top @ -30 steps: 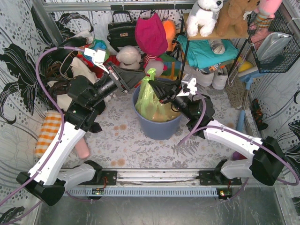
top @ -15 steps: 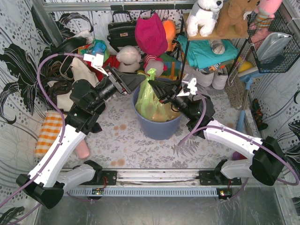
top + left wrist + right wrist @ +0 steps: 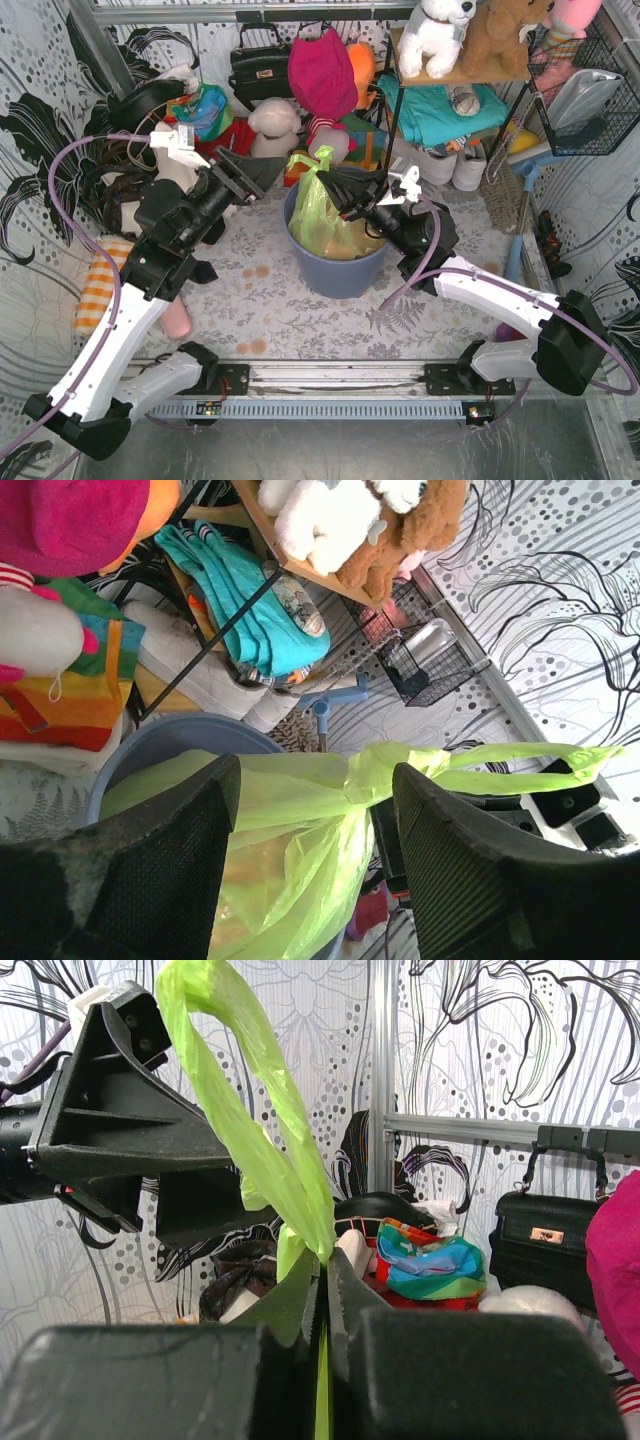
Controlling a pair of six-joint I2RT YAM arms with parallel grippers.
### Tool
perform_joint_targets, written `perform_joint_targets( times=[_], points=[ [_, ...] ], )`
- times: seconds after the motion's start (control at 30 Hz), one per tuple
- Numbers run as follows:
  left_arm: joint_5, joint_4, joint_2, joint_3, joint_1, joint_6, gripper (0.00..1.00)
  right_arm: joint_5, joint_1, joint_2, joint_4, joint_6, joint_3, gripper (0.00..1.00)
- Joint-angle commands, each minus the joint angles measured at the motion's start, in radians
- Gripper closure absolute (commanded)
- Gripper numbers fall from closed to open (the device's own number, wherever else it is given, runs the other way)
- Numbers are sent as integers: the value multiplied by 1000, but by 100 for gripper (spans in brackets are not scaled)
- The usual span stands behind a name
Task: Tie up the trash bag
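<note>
The light-green trash bag (image 3: pixel 315 215) stands in a round blue-grey bin (image 3: pixel 335 275) at centre frame in the overhead view, its top gathered into a knot with loose ends. The right gripper (image 3: pixel 330 183), coming in from the right, is clamped on one upright end. At centre left, the left gripper (image 3: pixel 272 170) hangs just beside the bag, fingers spread and holding nothing.

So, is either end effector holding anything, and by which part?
The right end effector is shut on the trash bag, pinching a loose strip of plastic at the bag's top. The left end effector is open, holding nothing.
</note>
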Motion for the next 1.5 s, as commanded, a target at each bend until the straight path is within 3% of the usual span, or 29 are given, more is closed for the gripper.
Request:
perform_joint_targets(
  times=[0.0, 0.07, 0.27, 0.4, 0.7, 1.13, 1.47],
  points=[
    [-36, 5, -18, 31, -4, -76, 31, -3, -1, -1, 62, 19, 33, 100],
    [-13, 60, -26, 7, -5, -135, 30, -1, -1, 0, 65, 20, 33, 100],
    [13, 238, -53, -102, -16, -314, 12, -6, 0, 14, 72, 19, 37, 100],
    [-4, 286, -41, -115, -60, -339, 10, -10, -1, 26, 77, 22, 46, 100],
    [-181, 241, 31, -41, -243, -231, 10, -14, -1, 31, 82, 28, 45, 100],
    [-342, 132, 49, 17, -254, -129, 16, -9, -1, 5, 75, 25, 27, 100],
    [-336, 125, 65, 56, -254, -82, 18, -13, -1, 12, 79, 31, 31, 100]
  ],
)
